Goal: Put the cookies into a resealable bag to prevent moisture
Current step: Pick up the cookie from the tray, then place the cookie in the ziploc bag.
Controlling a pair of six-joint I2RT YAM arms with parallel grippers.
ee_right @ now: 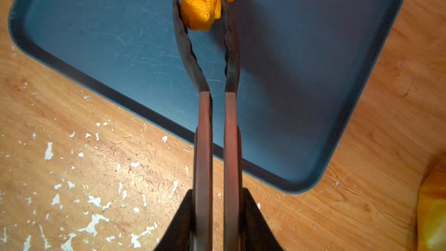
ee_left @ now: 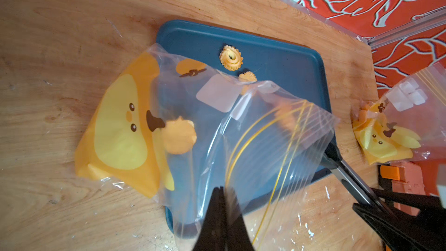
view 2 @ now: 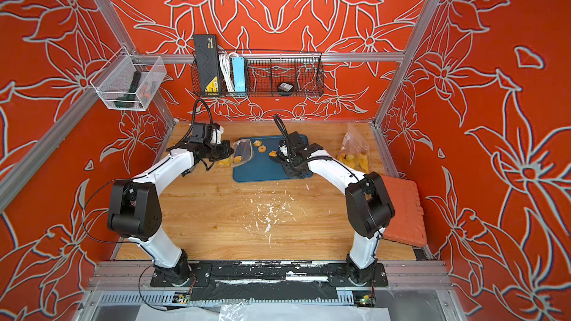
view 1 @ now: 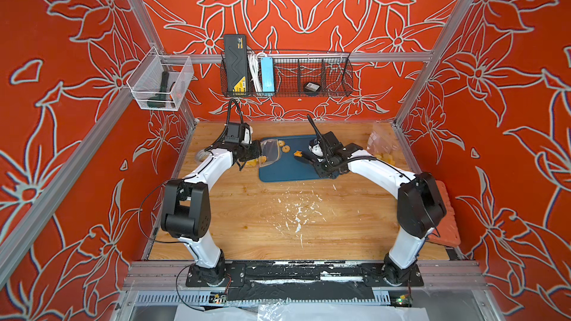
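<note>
A clear resealable bag (ee_left: 253, 141) with a yellow cartoon print lies half on the blue tray (ee_left: 277, 51). My left gripper (ee_left: 221, 188) is shut on the bag's edge near the zip, lifting the mouth. One orange cookie (ee_left: 178, 136) sits inside the bag. A flower cookie (ee_left: 231, 57) lies on the tray, and another cookie (ee_left: 247, 77) shows partly behind the bag. My right gripper (ee_right: 215, 191) is shut on black tongs (ee_right: 205, 117). The tong tips pinch an orange fish-shaped cookie (ee_right: 202, 8) over the tray (ee_right: 96, 32), seen in a top view as the cookie (view 1: 297, 153) right of the bag (view 1: 270, 151).
A second printed bag (view 1: 381, 146) lies at the back right of the wooden table (view 1: 278, 211). An orange case (view 1: 448, 214) leans at the right edge. A tape roll (view 1: 200, 156) sits behind the left arm. A wire basket hangs on the back wall.
</note>
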